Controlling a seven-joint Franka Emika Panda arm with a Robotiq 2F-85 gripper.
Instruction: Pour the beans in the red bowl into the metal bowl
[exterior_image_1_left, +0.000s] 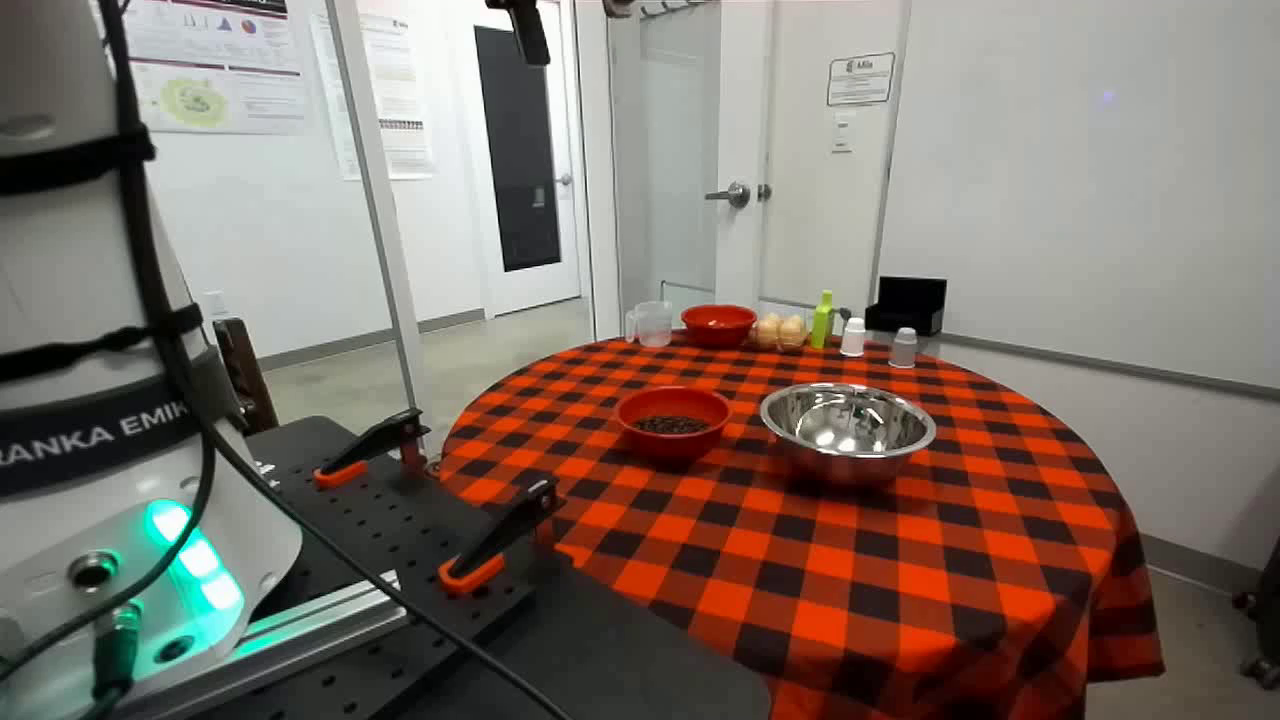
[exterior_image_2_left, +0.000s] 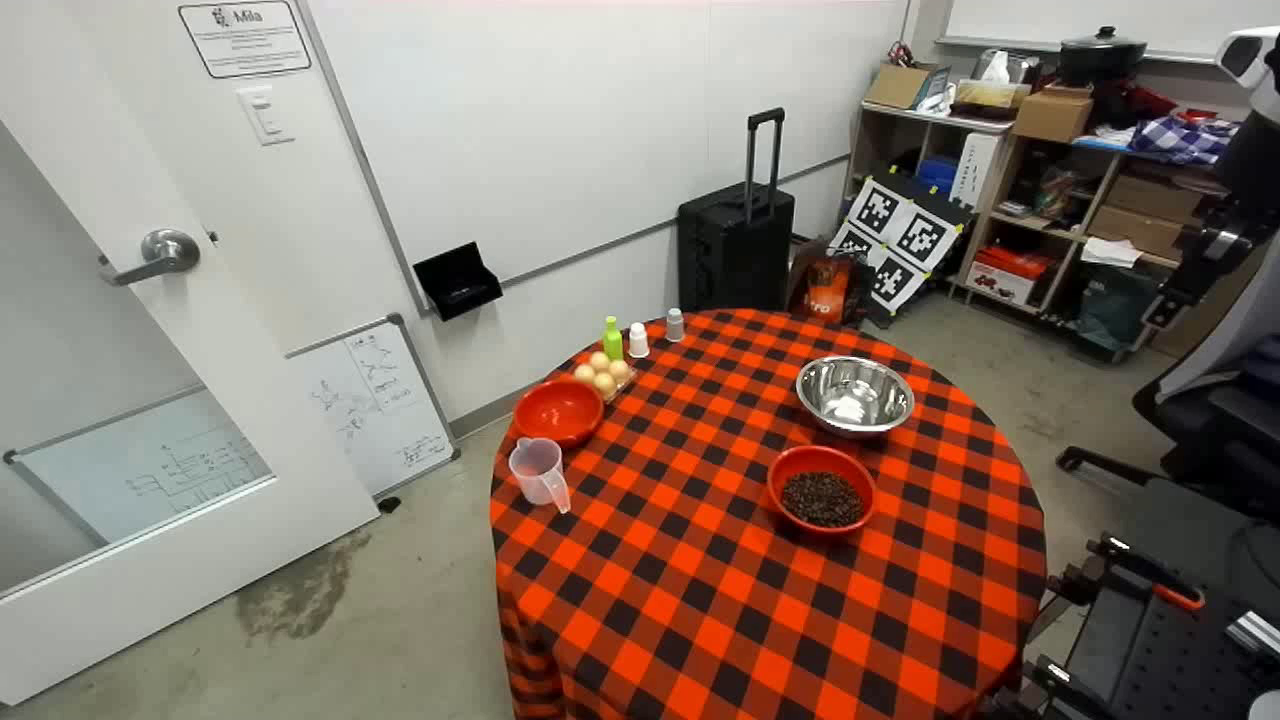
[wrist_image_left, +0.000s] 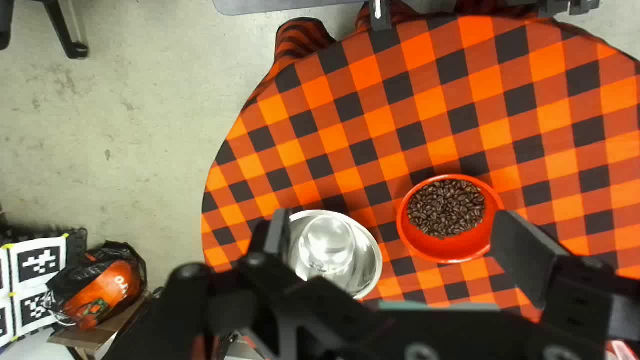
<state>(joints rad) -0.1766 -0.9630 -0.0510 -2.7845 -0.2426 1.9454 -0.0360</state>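
Observation:
The red bowl (exterior_image_1_left: 672, 455) stands upright on the checked tablecloth and holds a dark heap of beans (exterior_image_1_left: 670, 425). It shows in an exterior view (exterior_image_2_left: 797, 465) and in the wrist view (wrist_image_left: 452, 250), where the beans (wrist_image_left: 446, 207) lie toward one side. The shiny metal bowl (exterior_image_1_left: 850, 468) stands beside it, a small gap apart; no beans show inside it. It also shows in an exterior view (exterior_image_2_left: 856, 395) and in the wrist view (wrist_image_left: 364, 250), partly behind a finger. My gripper (wrist_image_left: 392, 232) is open and empty, high above both bowls, its fingers wide apart. Its fingers show at the top edge in an exterior view (exterior_image_1_left: 570, 18).
Toward the table's far edge stand a clear measuring jug (exterior_image_2_left: 538, 470), an orange-red bowl (exterior_image_2_left: 558, 412), a carton of eggs (exterior_image_2_left: 603, 375), a green bottle (exterior_image_2_left: 612, 340), a white cup (exterior_image_2_left: 638, 342) and a grey cup (exterior_image_2_left: 675, 325). Black clamps (exterior_image_1_left: 505, 535) sit on the robot's mounting table.

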